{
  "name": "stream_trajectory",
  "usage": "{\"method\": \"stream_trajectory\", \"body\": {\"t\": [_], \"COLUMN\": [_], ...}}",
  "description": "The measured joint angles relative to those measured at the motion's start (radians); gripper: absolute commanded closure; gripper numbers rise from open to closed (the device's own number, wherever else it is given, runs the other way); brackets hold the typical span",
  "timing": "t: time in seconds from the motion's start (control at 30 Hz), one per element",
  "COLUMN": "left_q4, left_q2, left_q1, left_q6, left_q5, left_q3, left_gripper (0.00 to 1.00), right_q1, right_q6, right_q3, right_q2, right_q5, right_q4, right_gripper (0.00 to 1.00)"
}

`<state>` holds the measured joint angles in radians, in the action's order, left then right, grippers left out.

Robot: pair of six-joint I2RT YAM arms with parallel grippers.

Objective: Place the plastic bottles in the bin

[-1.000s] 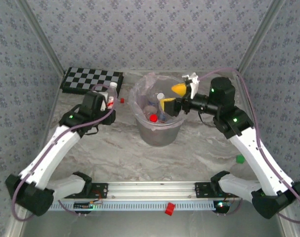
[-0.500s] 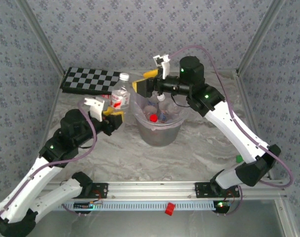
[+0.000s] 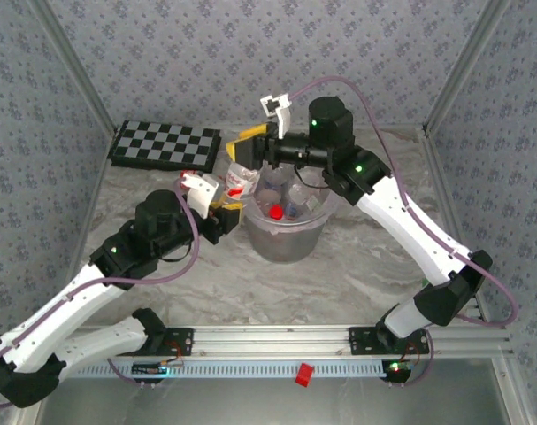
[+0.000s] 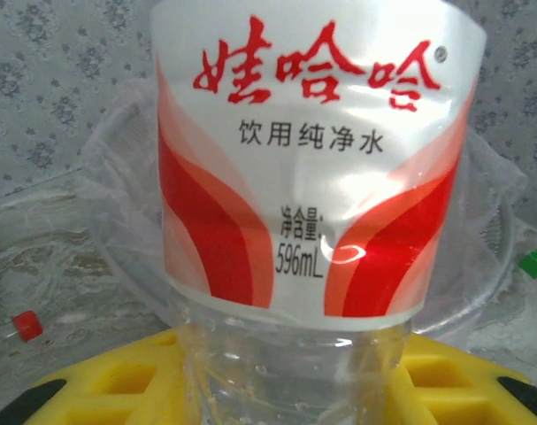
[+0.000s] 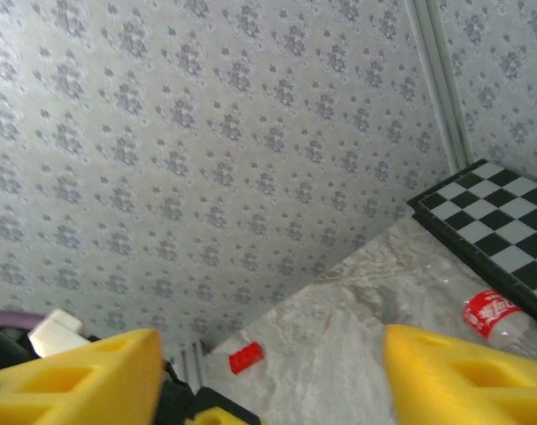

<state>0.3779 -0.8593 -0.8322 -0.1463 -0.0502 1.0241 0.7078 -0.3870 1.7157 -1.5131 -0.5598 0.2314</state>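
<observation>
Bottle held at bin rim

Left jaws, partly closed, clamp a red-labelled bottle (image 4: 308, 177); the bin (image 3: 286, 237) lies just beyond them. Right jaws stand open and empty, near the bottle. Likely risks: crowded arms colliding, or release outside the rim.

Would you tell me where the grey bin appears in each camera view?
Top external: bin mid-table, toward the back.
Left wrist: its bag-lined rim curves behind the red-labelled bottle.
Right wrist: looks at the chequered board.
Shared landmark: the patterned wall, behind everything in all three.
</observation>
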Motion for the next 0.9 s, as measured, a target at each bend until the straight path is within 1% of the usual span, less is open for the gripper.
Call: {"method": "stream_trajectory", "body": {"t": [0.03, 0.07, 0.13, 0.23, 0.27, 0.33, 0.43, 0.47, 0.5, 0.57, 0.63, 0.7, 0.77, 0.9], "left_q4": [0.000, 0.000, 0.000, 0.000, 0.000, 0.005, 0.007, 0.006, 0.003, -0.008, -0.008, -0.008, -0.008, -0.008], "left_q2": [0.001, 0.002, 0.008, 0.022, 0.026, 0.027, 0.027, 0.027, 0.027, 0.027, 0.029, 0.033, 0.041, 0.055], "left_q1": [0.000, 0.000, 0.000, 0.000, 0.000, 0.000, 0.000, 0.000, 0.000, 0.000, 0.000, 0.000, 0.001, 0.001], "left_q6": [0.000, 0.000, -0.001, -0.004, -0.004, -0.004, -0.002, -0.002, -0.002, 0.003, -0.002, -0.005, -0.011, -0.022], "left_q5": [-0.006, -0.016, -0.035, -0.064, -0.069, -0.072, -0.074, -0.074, -0.072, -0.071, -0.070, -0.069, -0.071, -0.098], "left_q3": [0.000, 0.000, 0.000, 0.000, 0.000, 0.000, 0.000, 0.000, 0.000, 0.000, 0.003, 0.006, 0.006, 0.006], "left_gripper": [0.69, 0.69, 0.69, 0.67, 0.65, 0.58, 0.53, 0.47, 0.40, 0.26, 0.15, 0.12, 0.10, 0.10], "right_q1": [0.002, 0.002, 0.003, 0.003, 0.004, 0.005, 0.006, 0.006, 0.006, 0.008, 0.006, -0.002, -0.019, -0.090], "right_q6": [0.007, 0.014, 0.025, 0.034, 0.036, 0.036, 0.019, 0.017, 0.017, 0.029, 0.061, 0.093, 0.126, 0.187], "right_q3": [0.001, 0.003, 0.003, 0.003, 0.003, 0.003, 0.005, 0.009, 0.013, 0.031, 0.063, 0.088, 0.095, 0.084], "right_q2": [0.000, 0.000, 0.000, 0.000, 0.000, 0.000, 0.000, 0.000, 0.000, 0.000, 0.001, 0.013, 0.043, 0.154], "right_q5": [0.005, 0.011, 0.019, 0.027, 0.030, 0.030, 0.031, 0.032, 0.033, 0.035, 0.063, 0.099, 0.142, 0.246], "right_q4": [0.011, 0.024, 0.037, 0.046, 0.046, 0.043, 0.041, 0.042, 0.043, 0.057, 0.071, 0.079, 0.082, 0.066], "right_gripper": [0.21, 0.23, 0.32, 0.49, 0.54, 0.63, 0.74, 0.76, 0.78, 0.80, 0.82, 0.85, 0.86, 0.91]}}
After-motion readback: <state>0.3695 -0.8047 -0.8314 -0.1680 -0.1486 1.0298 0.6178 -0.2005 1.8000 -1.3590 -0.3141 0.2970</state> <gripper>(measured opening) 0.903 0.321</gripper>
